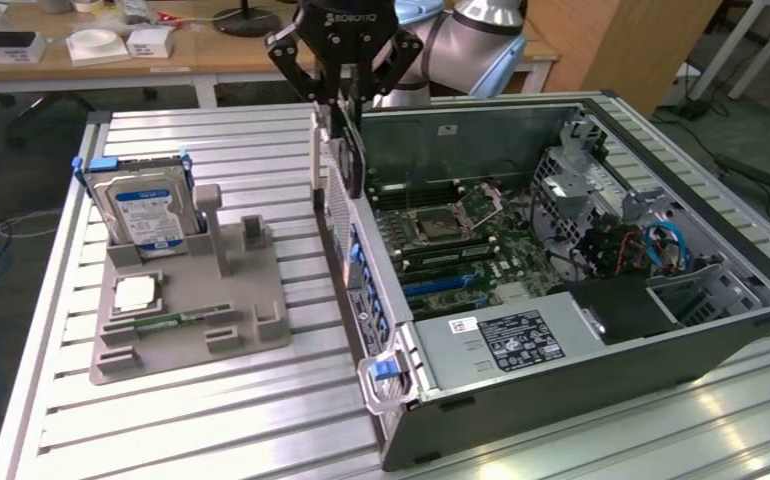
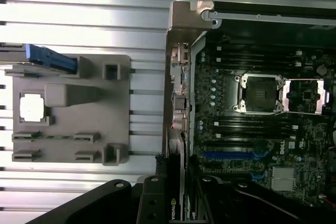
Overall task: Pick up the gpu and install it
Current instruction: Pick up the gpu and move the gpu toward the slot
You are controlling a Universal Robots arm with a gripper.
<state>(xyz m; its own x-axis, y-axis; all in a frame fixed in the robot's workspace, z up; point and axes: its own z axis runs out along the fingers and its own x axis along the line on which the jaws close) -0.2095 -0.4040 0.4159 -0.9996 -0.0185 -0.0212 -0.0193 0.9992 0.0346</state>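
The jaws pinch the top edge of the gpu [image 1: 345,165], which hangs upright, edge down, just above the port-side wall of the open computer case [image 1: 532,390]. Beside the case on the counter [image 1: 225,420], a grey holder [image 1: 245,335] carries a hard drive [image 1: 145,205].

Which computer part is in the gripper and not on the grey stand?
The gpu: the dark card hanging on edge in the gripper above the case. The hard drive, processor and memory stick sit in the stand.
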